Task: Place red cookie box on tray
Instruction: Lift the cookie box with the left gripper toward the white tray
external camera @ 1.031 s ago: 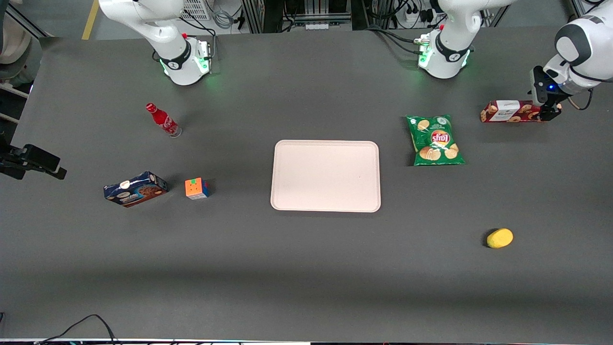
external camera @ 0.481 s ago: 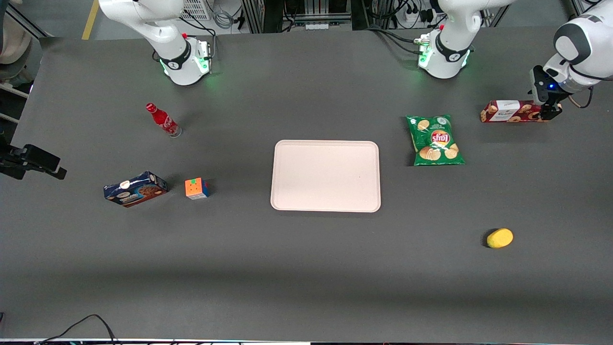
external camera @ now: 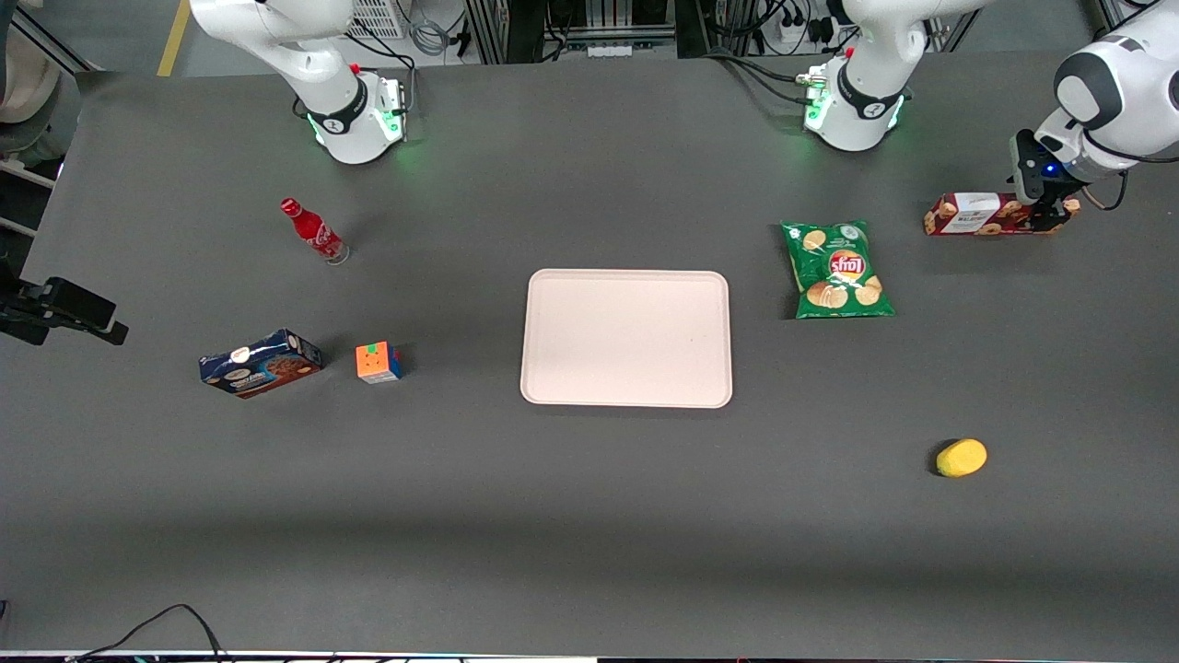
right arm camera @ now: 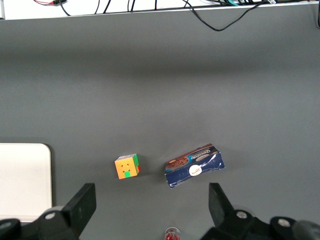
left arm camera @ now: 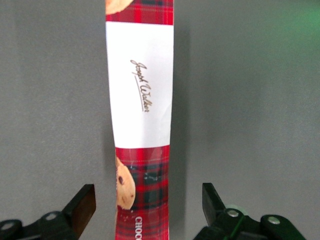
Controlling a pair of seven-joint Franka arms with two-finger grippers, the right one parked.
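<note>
The red cookie box (external camera: 976, 215) lies flat on the table toward the working arm's end, beside the green chip bag. In the left wrist view the box (left arm camera: 142, 100) shows its white label patch and a cookie picture. My left gripper (external camera: 1045, 210) is over the end of the box that points away from the tray. It is open (left arm camera: 147, 205), with one finger (left arm camera: 82, 207) on each side of the box and a gap to both. The pale cream-pink tray (external camera: 626, 338) lies at the table's middle, with nothing on it.
A green chip bag (external camera: 836, 269) lies between the box and the tray. A yellow round object (external camera: 962, 458) sits nearer the front camera. A colour cube (external camera: 379, 362), a dark-blue cookie box (external camera: 261, 363) and a red bottle (external camera: 313, 230) lie toward the parked arm's end.
My left gripper has come down a little over the end of the red cookie box. The box and everything else have stayed put.
</note>
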